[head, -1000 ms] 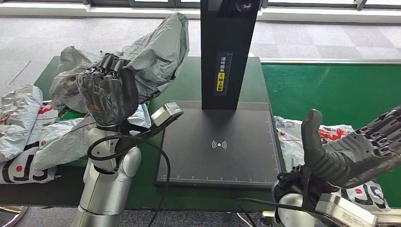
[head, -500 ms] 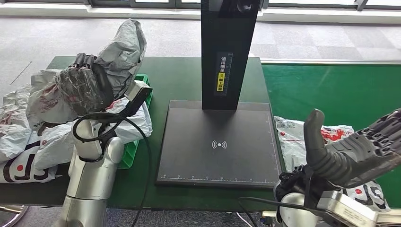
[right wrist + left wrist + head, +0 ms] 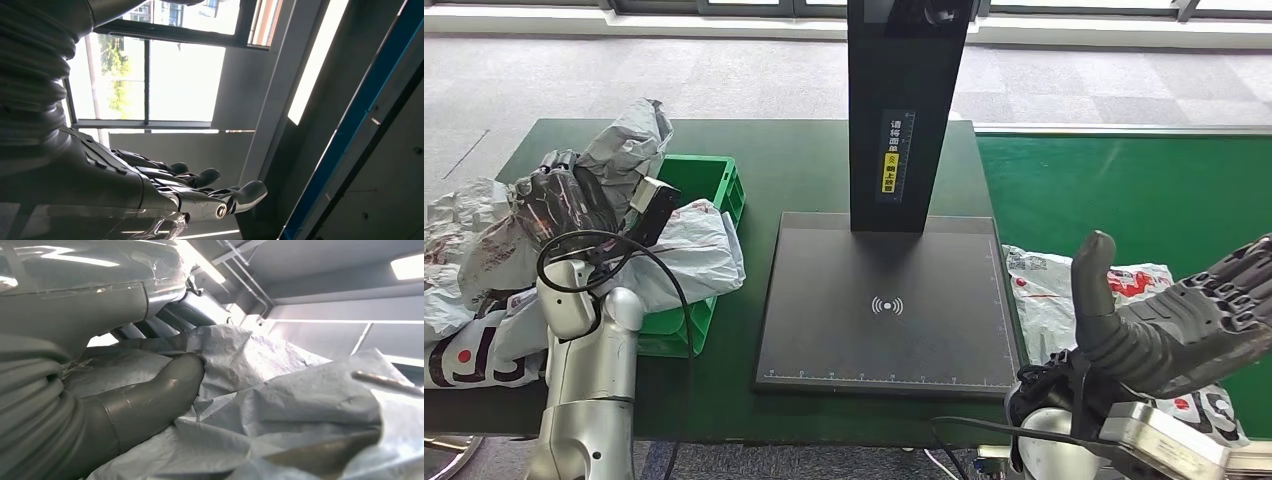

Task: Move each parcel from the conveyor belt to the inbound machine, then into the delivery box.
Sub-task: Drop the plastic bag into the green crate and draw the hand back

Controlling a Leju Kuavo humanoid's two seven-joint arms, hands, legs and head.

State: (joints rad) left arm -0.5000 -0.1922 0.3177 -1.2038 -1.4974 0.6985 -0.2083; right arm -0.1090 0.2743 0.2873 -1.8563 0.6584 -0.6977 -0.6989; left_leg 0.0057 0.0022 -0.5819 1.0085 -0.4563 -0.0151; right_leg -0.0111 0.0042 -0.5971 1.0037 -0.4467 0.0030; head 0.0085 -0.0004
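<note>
Left hand (image 3: 100, 390), thumb pressed into crumpled grey parcel (image 3: 280, 410), ceiling lights behind

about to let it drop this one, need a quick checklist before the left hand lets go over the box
1. Left hand grips the grey parcel: ok.
2. Parcel above the green delivery box: cannot tell; it looks off to the box's left.
3. Room in the box: not ok, a white parcel drapes across it.
4. Scanner plate bare: ok.
5. Right hand holding nothing, fingers apart: ok.
6. Next parcel waiting on the conveyor belt: ok.
</note>
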